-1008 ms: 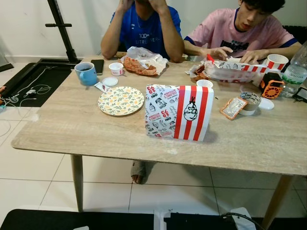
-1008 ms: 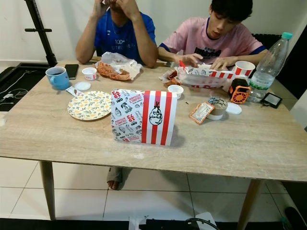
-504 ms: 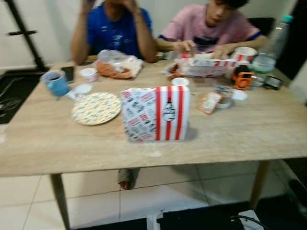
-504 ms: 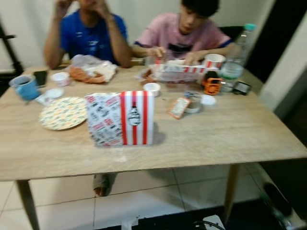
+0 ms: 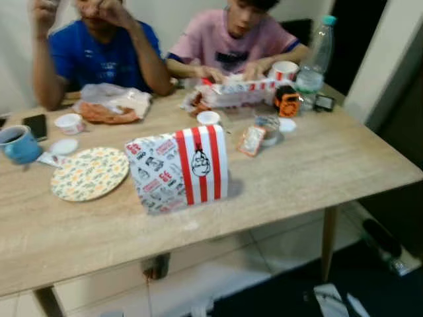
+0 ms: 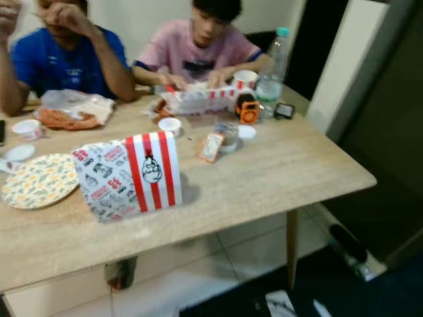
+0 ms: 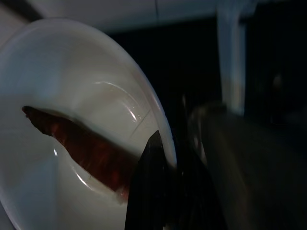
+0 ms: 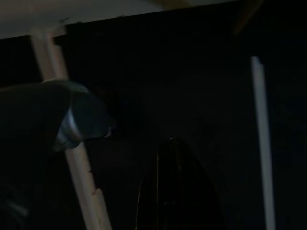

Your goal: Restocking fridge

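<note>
My left gripper (image 7: 153, 191) pinches the rim of a white plate (image 7: 72, 120), food lying lengthwise across it; right fingers' state I cannot tell. The dining table (image 5: 317, 165) sits mid-frame; I see no fridge.

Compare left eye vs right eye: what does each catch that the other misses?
Left eye's extra: the blue mug at the table's left end. Right eye's extra: more of the grey wall panel to the right of the table. Shared: the red-striped paper bag standing mid-table, the floral plate beside it on its left, the water bottle and orange gadget near the far right corner, and a person in blue and a person in pink seated at the far side.
</note>
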Controlling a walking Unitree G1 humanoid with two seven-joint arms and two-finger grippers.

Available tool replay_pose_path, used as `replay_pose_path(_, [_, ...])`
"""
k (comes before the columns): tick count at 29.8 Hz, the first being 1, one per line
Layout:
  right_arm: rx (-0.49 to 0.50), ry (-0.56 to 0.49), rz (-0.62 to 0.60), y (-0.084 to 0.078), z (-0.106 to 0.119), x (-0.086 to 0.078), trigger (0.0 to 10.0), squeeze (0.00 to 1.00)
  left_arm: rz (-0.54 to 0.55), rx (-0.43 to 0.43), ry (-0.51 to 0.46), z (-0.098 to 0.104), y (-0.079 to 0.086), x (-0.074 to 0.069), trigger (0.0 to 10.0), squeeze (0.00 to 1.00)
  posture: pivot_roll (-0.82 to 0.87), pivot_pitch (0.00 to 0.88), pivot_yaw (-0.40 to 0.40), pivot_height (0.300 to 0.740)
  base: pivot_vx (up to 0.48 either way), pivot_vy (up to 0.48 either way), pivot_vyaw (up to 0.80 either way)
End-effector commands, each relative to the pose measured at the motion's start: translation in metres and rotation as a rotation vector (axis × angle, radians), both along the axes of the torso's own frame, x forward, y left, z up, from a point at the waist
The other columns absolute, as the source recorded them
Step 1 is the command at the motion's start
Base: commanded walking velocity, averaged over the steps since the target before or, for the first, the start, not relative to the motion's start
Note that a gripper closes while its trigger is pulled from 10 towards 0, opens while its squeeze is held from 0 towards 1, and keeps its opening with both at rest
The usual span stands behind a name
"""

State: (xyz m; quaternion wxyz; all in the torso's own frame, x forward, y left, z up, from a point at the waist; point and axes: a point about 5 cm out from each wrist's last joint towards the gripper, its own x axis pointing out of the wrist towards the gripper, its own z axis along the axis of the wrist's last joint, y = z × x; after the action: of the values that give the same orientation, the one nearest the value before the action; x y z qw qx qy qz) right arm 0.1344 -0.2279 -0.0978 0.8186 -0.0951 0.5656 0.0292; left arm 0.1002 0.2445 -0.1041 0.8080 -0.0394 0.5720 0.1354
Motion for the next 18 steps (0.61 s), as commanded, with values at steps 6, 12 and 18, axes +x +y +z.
replay_pose_path(6, [0.010,-0.005,0.032,0.008,0.000,0.006,10.0,0.00,0.018,-0.035,0.048,-0.005,-0.005,-0.017,10.0,0.00,-0.03,0.000,0.023,0.740,0.000,0.000,0.00])
replay_pose_path(12, [0.008,0.002,0.033,0.008,0.000,0.005,10.0,0.00,0.005,-0.056,0.062,-0.008,-0.014,-0.021,10.0,0.00,-0.02,0.000,0.011,0.740,0.000,0.000,0.00])
replay_pose_path(18, [0.015,0.014,0.049,0.009,0.000,0.006,10.0,0.00,-0.017,-0.061,0.072,-0.009,-0.017,-0.024,10.0,0.00,-0.02,0.000,0.027,0.740,0.000,0.000,-0.69])
